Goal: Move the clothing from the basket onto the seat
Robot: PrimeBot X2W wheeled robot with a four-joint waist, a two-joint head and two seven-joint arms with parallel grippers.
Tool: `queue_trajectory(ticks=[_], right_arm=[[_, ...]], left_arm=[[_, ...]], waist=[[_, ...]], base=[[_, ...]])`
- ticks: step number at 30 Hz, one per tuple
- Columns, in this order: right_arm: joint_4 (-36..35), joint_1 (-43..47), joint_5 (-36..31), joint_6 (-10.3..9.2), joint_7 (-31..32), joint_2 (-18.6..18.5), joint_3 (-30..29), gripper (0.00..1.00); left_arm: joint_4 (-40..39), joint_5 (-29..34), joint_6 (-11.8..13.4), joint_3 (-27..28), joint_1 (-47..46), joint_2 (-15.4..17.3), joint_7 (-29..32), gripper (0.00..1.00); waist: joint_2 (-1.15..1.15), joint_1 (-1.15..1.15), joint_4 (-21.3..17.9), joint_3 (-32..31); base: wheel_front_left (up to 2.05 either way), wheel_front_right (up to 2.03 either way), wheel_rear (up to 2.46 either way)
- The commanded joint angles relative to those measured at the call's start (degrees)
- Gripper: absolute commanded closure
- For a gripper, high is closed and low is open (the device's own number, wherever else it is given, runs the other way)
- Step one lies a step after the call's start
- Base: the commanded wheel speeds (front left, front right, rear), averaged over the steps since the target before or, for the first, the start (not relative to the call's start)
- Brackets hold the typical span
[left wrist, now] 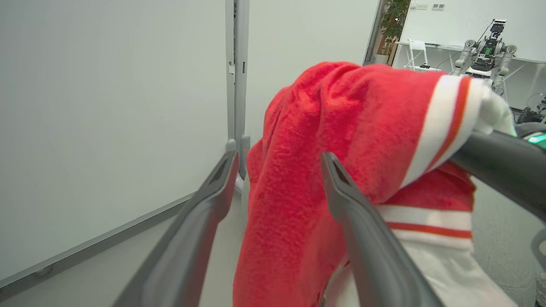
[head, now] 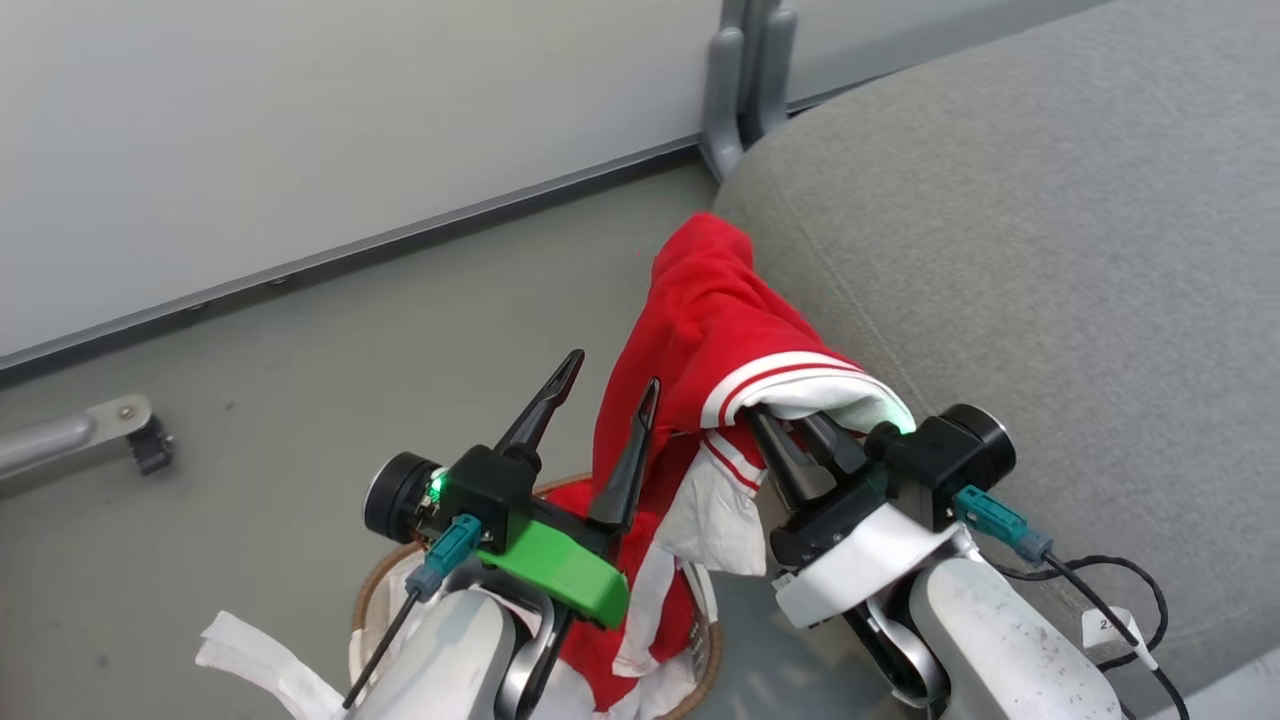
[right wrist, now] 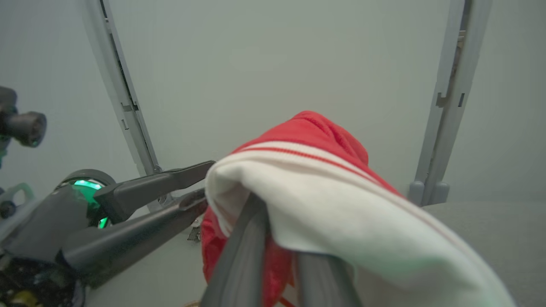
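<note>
red fleece garment [head: 720, 330] hangs from the right gripper [head: 790, 425] at the sofa's edge

at the far left of the head view, a grey metal leg with a black caster [head: 130, 435] stands on the grey floor [head: 300, 380], below a pale wall panel [head: 300, 130]. nearer, at the bottom edge, sits the oval basket [head: 372, 590], cream with a brown woven rim. a tail of its white fabric liner [head: 250, 650] spills over the rim. red cloth with white stripes [head: 640, 620] lies heaped inside the basket. i cannot tell whether it is a second piece or the tail of the lifted one.

the left gripper [head: 612, 375] is above the basket with its two long dark fingers spread wide, pinching nothing. in the left wrist view the red fabric hangs partly into the gap and lies against the finger [left wrist: 354, 213] on that view's right.

the garment, red with a white striped hem, is lifted clear of the basket and drapes over the right gripper. that gripper's fingers are drawn close together under the white hem, with cloth caught between them, as the right wrist view shows.

the garment's upper end overlaps the rounded left edge of the large grey fabric sofa [head: 1050, 250], by its stitched seam. i cannot tell whether it touches. a grey post [head: 745, 80] rises behind the sofa's far left corner.
</note>
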Motion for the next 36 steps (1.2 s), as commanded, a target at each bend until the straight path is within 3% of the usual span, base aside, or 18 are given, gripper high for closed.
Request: queue_trajectory(ticks=[1,8,14,20,36], right_arm=[[-0.42,0.45,-0.29,-0.08,-0.13,0.16,-0.06,1.0],[-1.01,0.2,-0.92,-0.08,-0.13,0.23,-2.43,1.0],[-1.12,-2.84,-2.17,-0.08,-0.13,-1.13,-6.31,1.0],[1.09,-8.98,-4.8,-0.09,-0.13,-4.3,-11.79,1.0],[11.32,-30.28,-11.0,-0.09,-0.13,-13.74,-26.1,1.0]], left_arm=[[0.19,0.73,-0.17,0.49,-0.37,0.21,-0.05,0.0],[1.51,2.09,-0.93,1.49,-1.46,0.25,-0.05,0.0],[2.31,3.4,-1.36,1.78,-2.27,0.28,-0.05,0.0],[2.98,5.39,-1.74,2.17,-3.88,0.27,-0.05,0.0],[2.77,8.85,-2.1,0.92,-10.75,1.61,-0.05,0.0]], waist=[[0.0,0.0,-8.18,2.09],[0.0,0.0,-14.5,4.1],[0.0,0.0,-15.76,6.35],[0.0,0.0,-14.41,10.24],[0.0,0.0,-6.0,25.05]], base=[[0.0,0.0,0.0],[0.0,0.0,0.0],[0.0,0.0,0.0],[0.0,0.0,0.0],[0.0,0.0,0.0]])
